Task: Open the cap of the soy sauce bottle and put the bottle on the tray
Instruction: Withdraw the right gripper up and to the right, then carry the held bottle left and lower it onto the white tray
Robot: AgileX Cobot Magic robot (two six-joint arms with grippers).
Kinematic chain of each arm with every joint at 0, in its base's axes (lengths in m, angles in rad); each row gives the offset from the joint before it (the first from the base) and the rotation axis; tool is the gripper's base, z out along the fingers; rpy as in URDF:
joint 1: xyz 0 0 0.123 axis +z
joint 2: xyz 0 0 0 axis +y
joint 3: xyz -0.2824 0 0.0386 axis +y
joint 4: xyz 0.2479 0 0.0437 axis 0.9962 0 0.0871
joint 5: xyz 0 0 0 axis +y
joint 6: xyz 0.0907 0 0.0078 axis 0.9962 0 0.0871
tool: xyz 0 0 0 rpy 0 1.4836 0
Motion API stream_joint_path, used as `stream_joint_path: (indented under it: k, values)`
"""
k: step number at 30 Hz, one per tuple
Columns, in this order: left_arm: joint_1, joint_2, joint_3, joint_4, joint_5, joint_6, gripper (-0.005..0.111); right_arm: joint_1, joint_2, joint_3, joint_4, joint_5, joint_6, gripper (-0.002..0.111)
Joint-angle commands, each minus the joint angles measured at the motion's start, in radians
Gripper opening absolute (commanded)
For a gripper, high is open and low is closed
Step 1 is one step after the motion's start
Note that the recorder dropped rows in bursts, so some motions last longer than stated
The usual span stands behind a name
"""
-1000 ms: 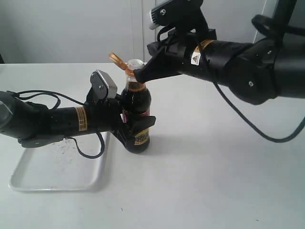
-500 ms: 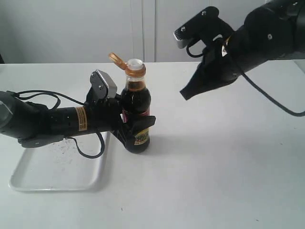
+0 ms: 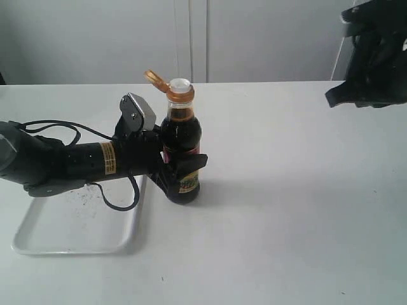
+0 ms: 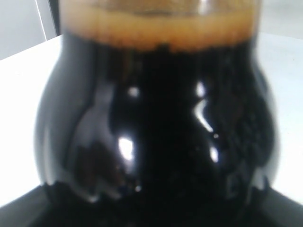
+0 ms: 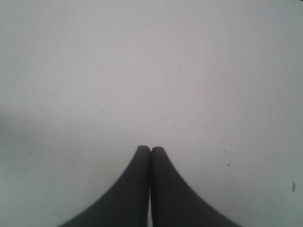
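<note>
The soy sauce bottle (image 3: 182,136) stands upright on the white table, just right of the tray (image 3: 76,240). Its orange cap (image 3: 154,78) is flipped open to the left, and the white spout (image 3: 180,83) shows. My left gripper (image 3: 184,171) is shut on the bottle's lower body from the left. In the left wrist view the dark bottle (image 4: 161,118) fills the frame. My right gripper (image 3: 336,96) is far off at the right edge, raised above the table. Its fingertips (image 5: 151,149) are pressed together with nothing between them.
The white table (image 3: 286,210) stretches to the right and front of the bottle. A black cable (image 3: 117,197) loops from the left arm over the tray's right rim. A pale wall stands behind the table.
My right gripper has drawn away from the cap, moving right to the frame's edge. The bottle and left gripper have not moved; the cap's lid stays flipped open.
</note>
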Motion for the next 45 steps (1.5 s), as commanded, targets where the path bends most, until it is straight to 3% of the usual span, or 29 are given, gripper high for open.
stream_joint_path:
  k: [1, 8, 17, 23, 33, 38, 45]
  values:
    - [-0.009, 0.004, 0.008, 0.056, -0.001, -0.041, 0.0, -0.043, -0.071, 0.065, 0.068, -0.027, -0.004, 0.0]
    - [-0.009, -0.005, 0.008, 0.056, -0.023, -0.042, 0.0, -0.059, -0.106, 0.101, 0.068, 0.041, -0.041, 0.0]
    - [-0.009, -0.094, 0.008, 0.023, -0.024, -0.038, 0.0, -0.057, -0.106, 0.169, 0.184, -0.121, -0.097, 0.0]
    - [-0.009, -0.164, 0.01, 0.021, -0.024, -0.04, 0.0, -0.057, -0.106, 0.17, 0.193, -0.122, -0.1, 0.0]
    - [-0.001, -0.282, 0.138, -0.069, -0.046, 0.061, 0.0, -0.057, -0.106, 0.17, 0.2, -0.126, -0.1, 0.0]
    - [0.059, -0.328, 0.189, -0.067, -0.082, 0.062, 0.0, -0.057, -0.106, 0.17, 0.202, -0.126, -0.103, 0.0]
    - [0.194, -0.368, 0.27, -0.06, -0.086, 0.044, 0.0, -0.057, -0.106, 0.17, 0.204, -0.128, -0.104, 0.0]
